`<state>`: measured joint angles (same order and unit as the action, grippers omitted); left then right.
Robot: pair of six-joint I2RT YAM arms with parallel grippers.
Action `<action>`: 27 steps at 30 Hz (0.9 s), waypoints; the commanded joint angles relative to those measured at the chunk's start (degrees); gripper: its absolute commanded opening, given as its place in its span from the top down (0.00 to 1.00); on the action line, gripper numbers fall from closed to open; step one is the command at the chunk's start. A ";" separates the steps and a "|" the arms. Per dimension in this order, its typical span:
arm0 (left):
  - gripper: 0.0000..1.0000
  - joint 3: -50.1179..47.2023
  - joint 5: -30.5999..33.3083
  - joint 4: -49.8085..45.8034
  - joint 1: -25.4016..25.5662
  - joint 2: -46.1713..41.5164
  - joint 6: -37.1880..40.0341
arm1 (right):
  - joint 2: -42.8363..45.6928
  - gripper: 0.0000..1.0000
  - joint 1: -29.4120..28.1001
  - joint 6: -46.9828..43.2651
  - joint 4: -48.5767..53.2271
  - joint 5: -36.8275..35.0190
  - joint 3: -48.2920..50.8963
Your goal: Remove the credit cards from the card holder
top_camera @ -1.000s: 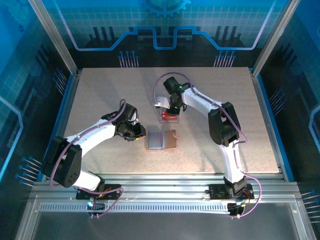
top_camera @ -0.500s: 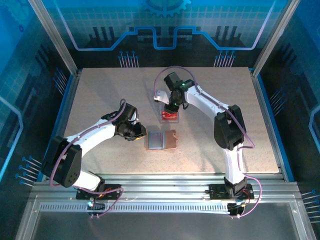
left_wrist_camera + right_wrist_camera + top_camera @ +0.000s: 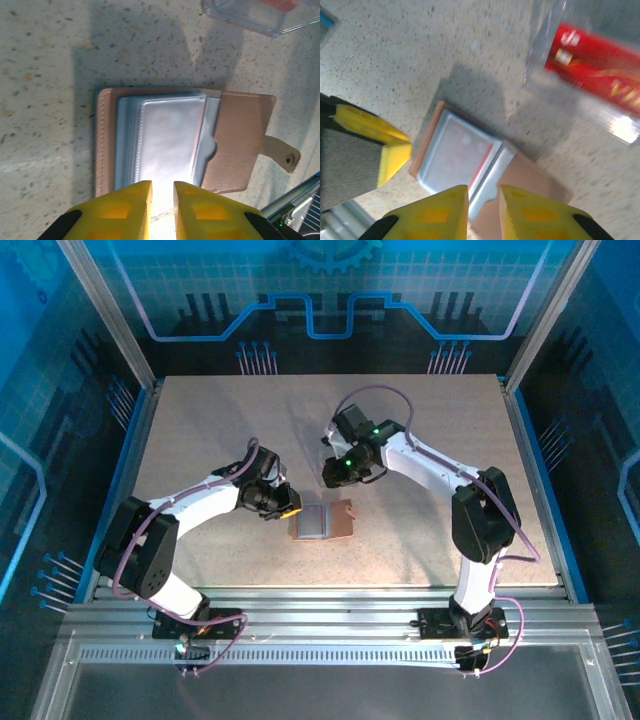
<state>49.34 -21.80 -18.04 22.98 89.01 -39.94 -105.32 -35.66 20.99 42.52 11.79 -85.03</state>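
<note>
1. On the tabletop [image 3: 200, 440], near its middle, the card holder [image 3: 322, 521] lies open and flat, with its pale sleeves facing up and its snap tab undone.
2. Just beyond the holder stands a clear container [image 3: 245, 17] with red credit cards [image 3: 590, 50] inside. Judged from this, extraction is partly done and another pick is in hand.
3. Left gripper [image 3: 162, 197]: jaws narrow, nothing between them, just beside the holder's edge. Right gripper [image 3: 484, 210]: jaws narrow, empty, above the tabletop and aimed toward the holder.
4. Next move, as judged: one gripper steadies the cover while the other pinches a card edge and slides it out along the sleeve opening. This calls for a shallow, precise grip.
5. View difference: the right wrist view shows a red edge inside the top sleeve, so a card probably remains. The left wrist view shows that sleeve as glare, so its contents cannot be told.
</note>
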 commanded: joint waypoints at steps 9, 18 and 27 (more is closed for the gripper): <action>0.84 -5.04 -2.95 7.12 -0.42 -1.26 -4.27 | 4.51 0.78 -3.37 24.69 -16.36 11.08 12.61; 0.84 -12.60 -0.80 8.91 -0.39 -8.93 -4.54 | 4.55 0.77 -4.25 27.00 -19.92 12.45 14.99; 0.83 -13.94 -0.16 12.51 -0.42 -10.00 -7.28 | 1.45 0.77 -6.80 29.32 -24.08 11.64 19.57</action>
<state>36.12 -22.74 -7.11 22.98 79.64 -45.60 -102.24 -41.58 47.83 21.12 23.03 -68.03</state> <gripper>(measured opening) 0.170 0.232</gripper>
